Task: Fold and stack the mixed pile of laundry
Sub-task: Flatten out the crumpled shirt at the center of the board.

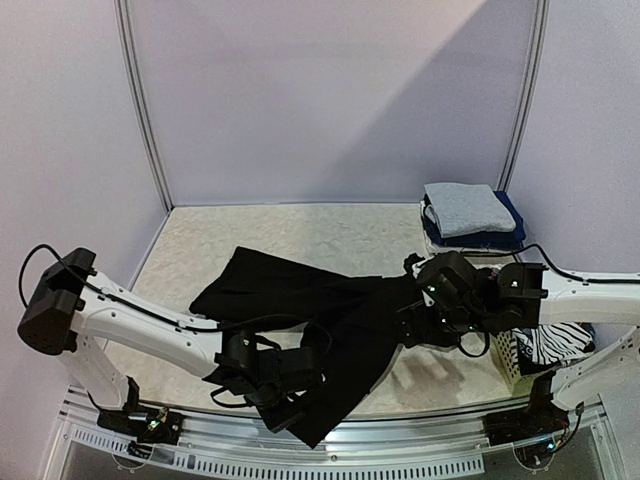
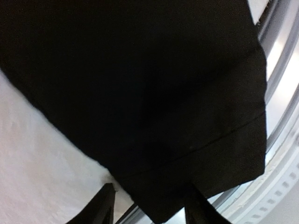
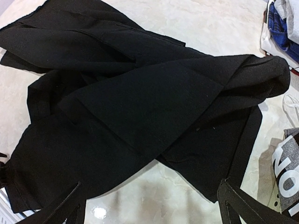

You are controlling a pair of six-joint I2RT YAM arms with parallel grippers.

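Note:
A large black top point(image 1: 300, 295) of the mixed laundry pile lies spread across the middle of the table, and one end hangs over the front edge point(image 1: 315, 430). My left gripper point(image 1: 288, 403) hovers at that hanging end. In the left wrist view the hemmed corner of the black top point(image 2: 159, 140) lies between the two separated fingers of the left gripper point(image 2: 149, 207), not pinched. My right gripper point(image 1: 412, 326) is at the top's right side. In its own view the right gripper point(image 3: 152, 210) is wide open over bare table, with the crumpled black top point(image 3: 131, 93) just ahead.
A folded stack point(image 1: 468, 212) stands at the back right, grey on top of navy. A white lattice basket point(image 1: 507, 362) at the right holds a black-white striped piece point(image 1: 552, 345). A grey garment with white letters point(image 3: 287, 170) lies to the right gripper's right. A metal rail point(image 1: 400, 462) runs along the front.

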